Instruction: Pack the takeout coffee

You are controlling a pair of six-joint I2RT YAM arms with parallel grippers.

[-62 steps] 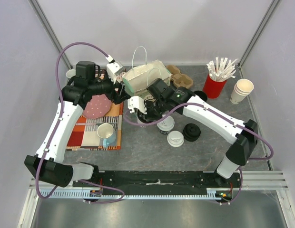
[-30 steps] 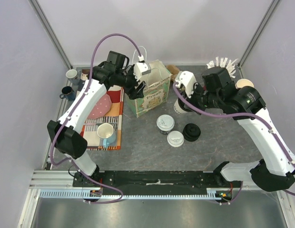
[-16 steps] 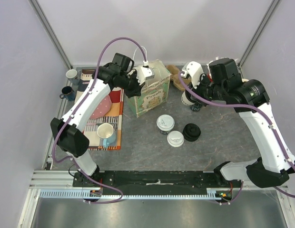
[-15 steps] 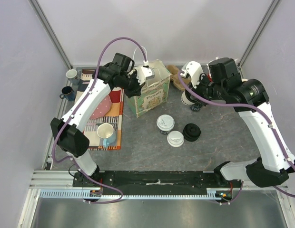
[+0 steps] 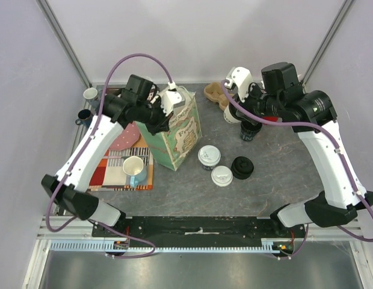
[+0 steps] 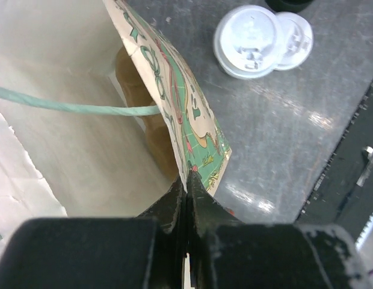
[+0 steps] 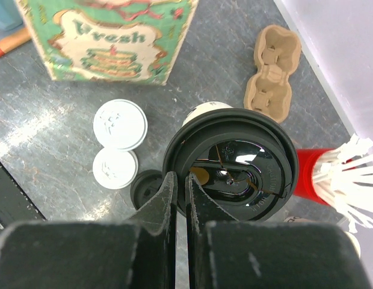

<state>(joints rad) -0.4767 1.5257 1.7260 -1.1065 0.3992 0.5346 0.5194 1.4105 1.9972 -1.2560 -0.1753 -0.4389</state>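
Bare tabletop [image 5: 192, 195] before the lidded cups [image 5: 209, 155]; bag [image 5: 174, 135] left, black lid [image 5: 241, 167] right.

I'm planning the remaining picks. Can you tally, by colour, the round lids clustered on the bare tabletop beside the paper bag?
White lids: 2
Black lid: 1
Total: 3

A: Top view is bright, with even light from above. Shadows on the table [image 5: 277, 180] are soft and everything is sharp.
B: The left wrist view has glare streaks on that table. The left gripper fingers [image 6: 171, 205] are blurred up close, and the paper bag [image 6: 66, 132] interior is washed pale.
A: In the right wrist view, the right gripper fingers [image 7: 165, 208] are soft too, and there are glints on the cup's black lid [image 7: 231, 120].
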